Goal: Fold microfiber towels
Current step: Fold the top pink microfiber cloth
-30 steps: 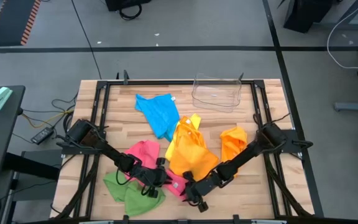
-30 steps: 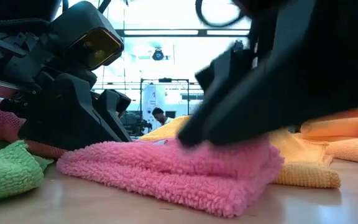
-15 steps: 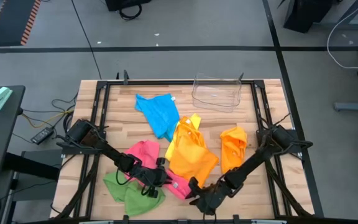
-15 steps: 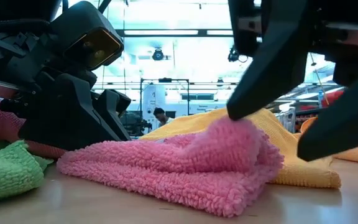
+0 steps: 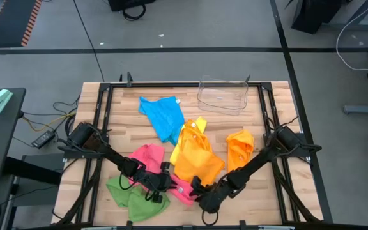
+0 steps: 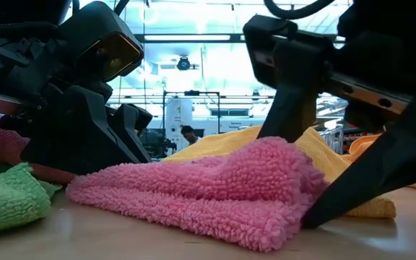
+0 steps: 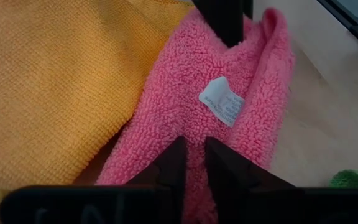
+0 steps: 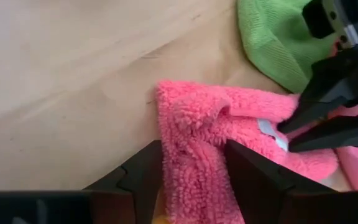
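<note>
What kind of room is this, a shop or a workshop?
Probably a robotics lab or test hall. A butcher-block table in a black frame stands on a grey floor with taped lines, cables trail beside it, and the low view shows a large bright hall with equipment behind.

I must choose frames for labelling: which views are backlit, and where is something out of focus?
Low view: bright windows behind, both grippers dark silhouettes, the pink towel sharp. Left wrist view: the pink towel's white tag clear, the near fingers soft. High view: even light, no glare.
</note>
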{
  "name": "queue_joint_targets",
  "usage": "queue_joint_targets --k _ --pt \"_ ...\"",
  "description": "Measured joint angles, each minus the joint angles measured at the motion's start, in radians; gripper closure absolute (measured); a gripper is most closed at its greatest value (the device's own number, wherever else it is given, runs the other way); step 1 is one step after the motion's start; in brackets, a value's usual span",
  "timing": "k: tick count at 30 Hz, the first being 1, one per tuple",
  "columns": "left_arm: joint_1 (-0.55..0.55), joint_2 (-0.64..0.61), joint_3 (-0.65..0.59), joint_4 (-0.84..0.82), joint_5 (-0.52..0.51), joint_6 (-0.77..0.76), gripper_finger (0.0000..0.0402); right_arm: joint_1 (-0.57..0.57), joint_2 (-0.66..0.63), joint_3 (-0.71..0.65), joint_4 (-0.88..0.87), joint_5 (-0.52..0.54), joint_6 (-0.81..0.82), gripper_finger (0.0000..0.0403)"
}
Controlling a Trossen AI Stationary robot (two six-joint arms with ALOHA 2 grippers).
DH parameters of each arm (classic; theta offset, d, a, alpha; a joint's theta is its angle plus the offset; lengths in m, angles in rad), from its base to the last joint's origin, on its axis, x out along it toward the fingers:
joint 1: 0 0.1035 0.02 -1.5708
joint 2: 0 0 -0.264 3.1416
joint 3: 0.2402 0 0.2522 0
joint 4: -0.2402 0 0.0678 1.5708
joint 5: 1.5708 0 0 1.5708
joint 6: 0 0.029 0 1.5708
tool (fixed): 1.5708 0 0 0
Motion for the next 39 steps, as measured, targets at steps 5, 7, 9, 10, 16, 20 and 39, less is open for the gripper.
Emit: queue_joint_targets --k 5,7,9,10,16,20,39 --pt "0.0 0.0 0.0 0.0 0.0 0.0 0.0328 -0.015 0.0 0.0 -0.008 -0.057 -0.018 0.0249" --pt "0.0 0.0 0.0 0.0 0.0 0.0 0.0325 -0.015 0.0 0.001 -0.014 -0.056 -0.038 0.0262" --pt "0.0 0.0 0.0 0.0 0.0 -0.001 0.0324 -0.015 0.0 0.001 -0.02 -0.059 -0.048 0.0273" --pt "0.0 0.0 0.0 0.0 0.0 -0.002 0.0325 -0.018 0.004 0.002 -0.018 -0.06 -0.049 0.0279" --pt "-0.001 0.0 0.0 0.011 0.0 0.0 0.0334 -0.034 0.013 0.002 -0.015 -0.102 0.003 0.0323" --pt "-0.01 -0.015 -0.001 0.012 0.0 0.02 0.0331 -0.034 0.014 0.002 -0.016 -0.116 0.05 0.0367" --pt "-0.071 -0.122 0.021 -0.012 -0.022 -0.012 0.0279 -0.04 -0.004 0.214 -0.415 -0.282 0.411 0.0395"
